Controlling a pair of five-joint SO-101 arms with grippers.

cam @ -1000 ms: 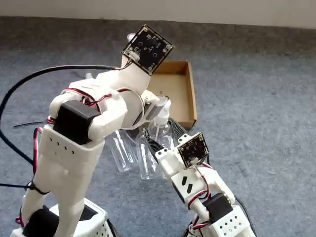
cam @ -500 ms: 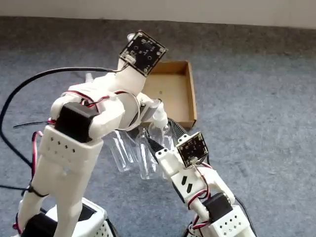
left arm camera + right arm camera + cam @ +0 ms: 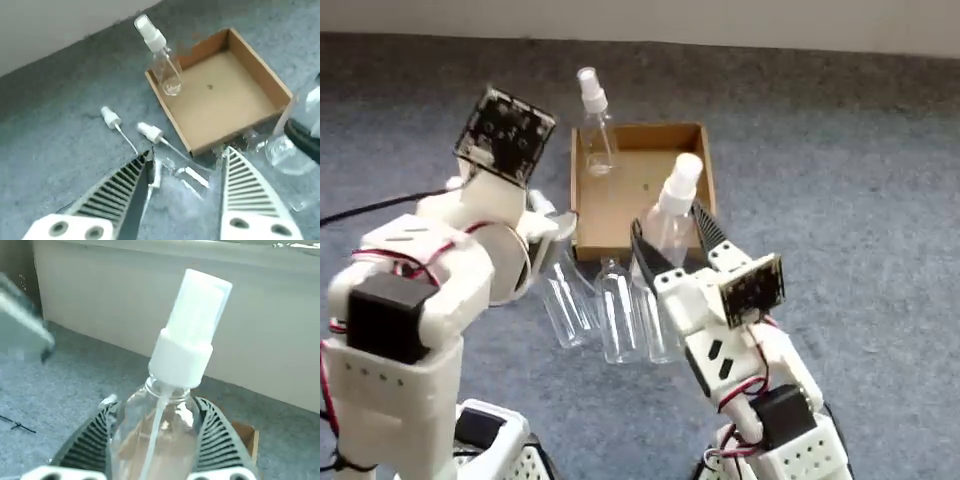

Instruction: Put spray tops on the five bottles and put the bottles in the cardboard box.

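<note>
My right gripper is shut on a clear bottle with a white spray top on it, held upright just in front of the cardboard box. The jaws close around the bottle's body. Another capped bottle stands in the box's far left corner. My left gripper hangs open over the carpet to the left of the box with nothing in it. Below it lie three loose spray tops. Uncapped clear bottles lie in front of the box.
Grey carpet covers the floor around the box. A pale wall runs along the far side. The left arm's black cable trails off to the left.
The left arm has swung away to the left, off the bottle's top. The right gripper has lifted the capped bottle up toward the box. The bottle in the box has come into sight.
</note>
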